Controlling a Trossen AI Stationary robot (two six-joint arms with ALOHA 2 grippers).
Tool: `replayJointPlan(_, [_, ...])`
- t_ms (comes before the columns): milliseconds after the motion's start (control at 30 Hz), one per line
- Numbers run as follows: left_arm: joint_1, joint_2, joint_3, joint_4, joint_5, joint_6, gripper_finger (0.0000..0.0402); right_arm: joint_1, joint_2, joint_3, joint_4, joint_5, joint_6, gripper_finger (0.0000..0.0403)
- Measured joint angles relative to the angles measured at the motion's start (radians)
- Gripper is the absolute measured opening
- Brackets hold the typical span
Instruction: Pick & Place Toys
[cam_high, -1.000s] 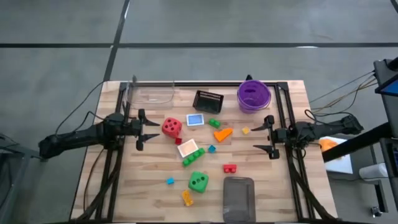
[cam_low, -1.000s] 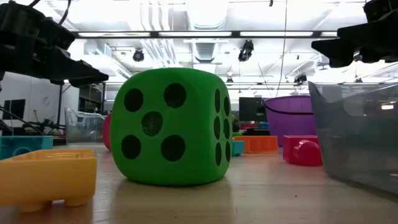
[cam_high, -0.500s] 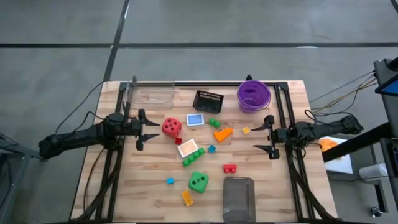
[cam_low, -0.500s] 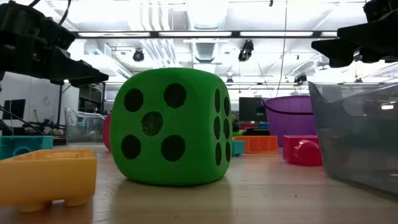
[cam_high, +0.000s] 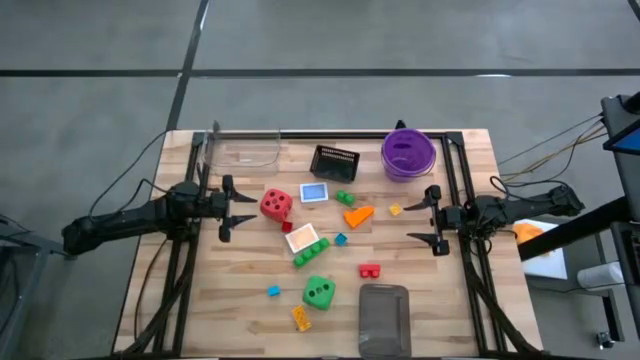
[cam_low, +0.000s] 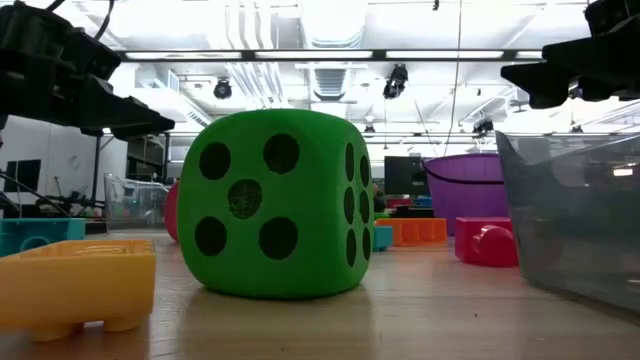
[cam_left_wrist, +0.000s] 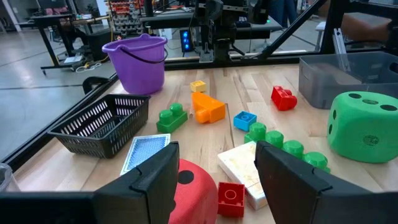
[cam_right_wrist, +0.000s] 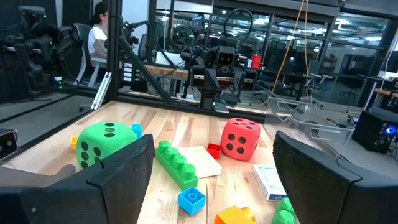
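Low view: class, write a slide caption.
Green die fills the table-level shot, flanked by a yellow brick and a purple bowl.

The red die (cam_left_wrist: 194, 198) is half hidden behind the left claw (cam_left_wrist: 214, 180).

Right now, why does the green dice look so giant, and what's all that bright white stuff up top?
In the low view the green dice sits right by the camera, so it fills the picture, and the ceiling lights glare white. In the high view the same dice looks small.

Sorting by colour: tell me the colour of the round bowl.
Purple bowl; the high view shows it best.
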Motion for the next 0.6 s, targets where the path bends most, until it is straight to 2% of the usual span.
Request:
replayJointPlan(300, [0.000, 0.000, 0.000, 0.000, 0.000, 0.002, 0.0211, 0.000, 0.000, 0.000, 0.000, 0.000, 0.000, 0.0320])
replayJointPlan(467, [0.000, 0.000, -0.001, 0.001, -0.030, 0.278, 0.0211, 0.000, 0.000, 0.000, 0.000, 0.000, 0.000, 0.0320])
replayJointPlan(600, [0.000, 0.000, -0.001, 0.005, -0.031, 0.398, 0.0211, 0.000, 0.000, 0.000, 0.000, 0.000, 0.000, 0.0320])
